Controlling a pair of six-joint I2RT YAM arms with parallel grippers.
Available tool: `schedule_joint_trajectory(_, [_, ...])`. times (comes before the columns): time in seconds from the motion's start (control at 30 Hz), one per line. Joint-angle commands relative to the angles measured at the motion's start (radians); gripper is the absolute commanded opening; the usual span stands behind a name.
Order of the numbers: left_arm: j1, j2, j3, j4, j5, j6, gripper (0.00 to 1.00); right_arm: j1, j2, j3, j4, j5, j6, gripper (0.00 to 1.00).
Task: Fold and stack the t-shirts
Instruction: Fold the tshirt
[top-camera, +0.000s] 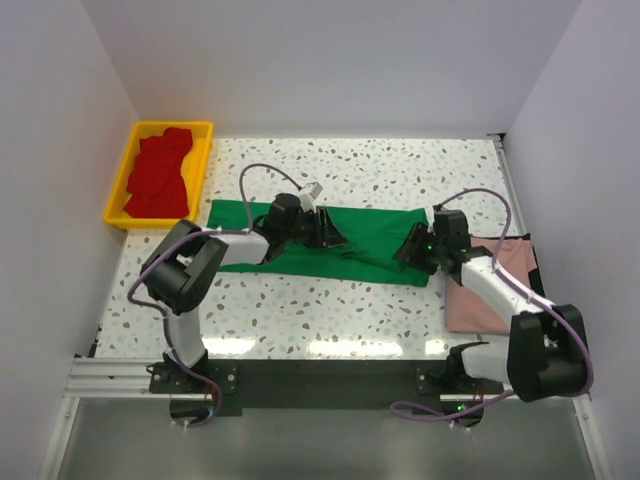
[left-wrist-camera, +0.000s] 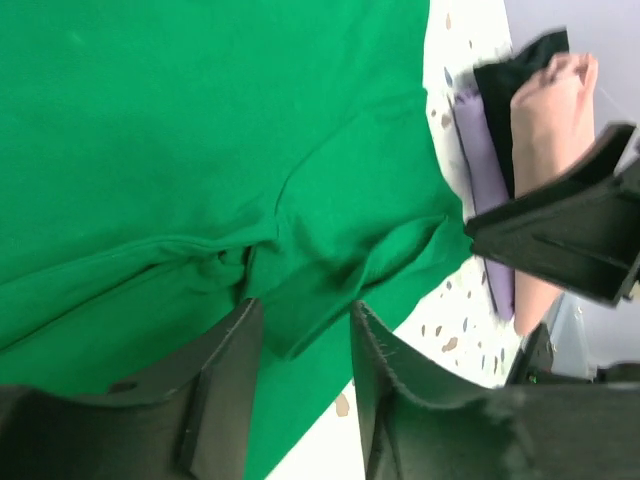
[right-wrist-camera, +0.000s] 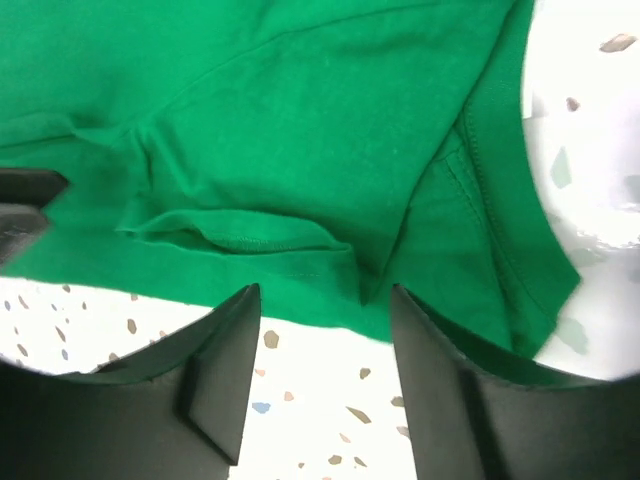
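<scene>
With the green t-shirt lying as a lengthwise-folded band across the middle of the table, the left gripper and right gripper hang low over it, jaws parted and empty, apparently so the fold rests flat.

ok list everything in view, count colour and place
green shirt: 1, green, spread across mid-table
pink shirt: 1, pink, right side of table
red shirts: several, exact count unclear, red, piled in tray
tray: 1, yellow, far left corner
table: 1, white speckled, under everything
left claw: 1, black, open over green shirt's middle
right claw: 1, black, open at green shirt's right end
</scene>
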Motion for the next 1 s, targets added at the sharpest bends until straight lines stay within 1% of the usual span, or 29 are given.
schedule_joint_trajectory(0.0, [0.013,-0.162,0.025,-0.137,-0.158,0.059,0.47,0.002,-0.106,0.067,-0.072,0.054,-0.021,0.60])
schedule_joint_trajectory(0.03, [0.016,-0.205,0.032,-0.191,-0.248,0.061,0.47,0.002,-0.121,0.079,-0.092,0.068,-0.023,0.61])
schedule_joint_trajectory(0.07, [0.022,-0.220,0.041,-0.248,-0.299,0.058,0.47,0.002,-0.130,0.091,-0.106,0.082,-0.023,0.61])
schedule_joint_trajectory(0.1, [0.028,-0.231,0.067,-0.367,-0.347,0.055,0.47,0.002,-0.130,0.113,-0.125,0.103,-0.021,0.61])
schedule_joint_trajectory(0.13, [0.034,-0.237,0.081,-0.423,-0.432,0.056,0.45,0.000,-0.123,0.122,-0.128,0.109,-0.020,0.61])
schedule_joint_trajectory(0.17, [0.039,-0.236,0.095,-0.474,-0.477,0.058,0.40,0.003,-0.112,0.131,-0.129,0.112,-0.020,0.61])
schedule_joint_trajectory(0.2, [0.048,-0.233,0.115,-0.594,-0.520,0.059,0.36,0.003,-0.079,0.153,-0.134,0.111,-0.020,0.61])
schedule_joint_trajectory(0.23, [0.054,-0.225,0.117,-0.627,-0.561,0.059,0.33,0.011,-0.065,0.157,-0.130,0.108,-0.018,0.61])
schedule_joint_trajectory(0.27, [0.060,-0.225,0.112,-0.646,-0.563,0.061,0.29,0.015,-0.049,0.160,-0.125,0.111,-0.017,0.61])
schedule_joint_trajectory(0.4, [0.103,-0.250,0.045,-0.672,-0.571,0.068,0.27,0.031,0.011,0.150,-0.080,0.108,-0.003,0.60])
schedule_joint_trajectory(0.6, [0.125,-0.244,0.003,-0.696,-0.583,0.067,0.27,0.069,0.057,0.118,-0.045,0.143,-0.006,0.59])
schedule_joint_trajectory(0.73, [0.137,-0.242,-0.023,-0.687,-0.570,0.052,0.26,0.100,0.064,0.079,-0.019,0.154,0.005,0.53])
schedule_joint_trajectory(0.77, [0.139,-0.245,-0.029,-0.681,-0.565,0.052,0.26,0.101,0.060,0.070,-0.001,0.149,0.011,0.48])
schedule_joint_trajectory(0.97, [0.140,-0.264,-0.049,-0.669,-0.557,0.047,0.26,0.114,0.019,0.006,0.056,0.093,0.025,0.35])
